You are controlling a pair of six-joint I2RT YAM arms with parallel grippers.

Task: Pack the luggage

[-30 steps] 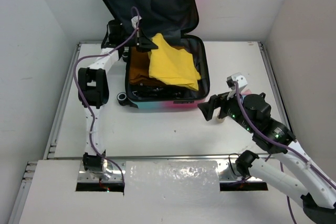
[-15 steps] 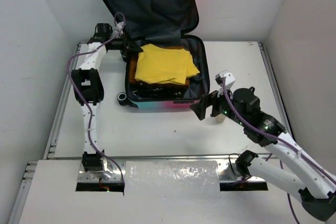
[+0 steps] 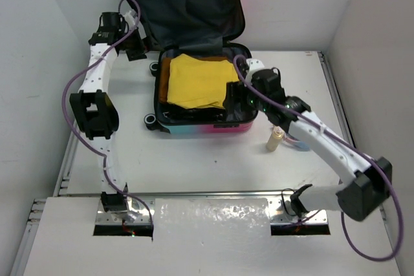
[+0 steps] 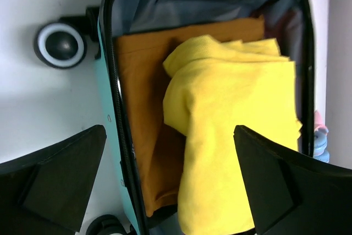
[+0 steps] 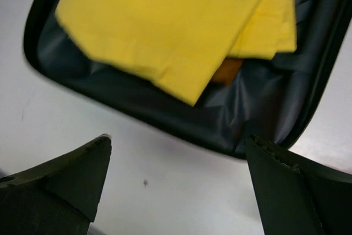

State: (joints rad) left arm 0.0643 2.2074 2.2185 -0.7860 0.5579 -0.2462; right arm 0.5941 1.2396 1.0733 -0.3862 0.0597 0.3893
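The luggage (image 3: 194,124) lies open at the back of the table, its lid (image 3: 184,4) standing up against the wall. Inside, a folded yellow cloth (image 3: 194,81) rests on an orange cloth (image 3: 165,75). My left gripper (image 3: 134,48) hovers open off the case's back left corner, holding nothing. In the left wrist view the yellow cloth (image 4: 231,130) and orange cloth (image 4: 140,86) lie below the spread jaws (image 4: 170,185). My right gripper (image 3: 236,98) is open above the case's right front rim; beyond my right gripper (image 5: 176,180) the right wrist view shows yellow cloth (image 5: 165,20) and dark lining (image 5: 253,103).
A small tan bottle (image 3: 275,139) stands on the table to the right of the case, with a pink and blue item (image 3: 299,145) beside it, partly under my right arm. A black wheel (image 4: 60,45) sticks out at the case's corner. White walls close in left, right and behind.
My left gripper opened and let go of the yellow cloth, which dropped flat into the case, then drew back to the left. My right arm swung from the table's right side over to the case.
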